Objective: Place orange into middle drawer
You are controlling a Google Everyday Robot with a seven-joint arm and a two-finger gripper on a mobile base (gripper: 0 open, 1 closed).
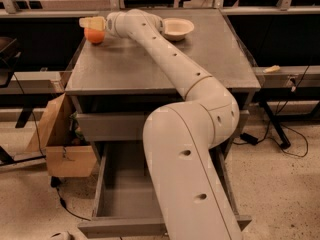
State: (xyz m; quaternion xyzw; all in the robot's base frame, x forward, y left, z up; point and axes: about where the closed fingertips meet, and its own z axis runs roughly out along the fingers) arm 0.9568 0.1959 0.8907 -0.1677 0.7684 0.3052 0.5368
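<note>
**Gripper over the orange at the cabinet's back corner**

The white arm (190, 154) rises from the foreground and stretches across the grey cabinet (130, 69). Below its top, the middle drawer (122, 189) stands pulled out. A cardboard box (60, 144) sits left of the cabinet. A cream bowl (177, 29) rests at the back of the top. The gripper (91, 24) is at the back left corner, directly over the orange (94, 36). It is open and does not grip the fruit.
</note>
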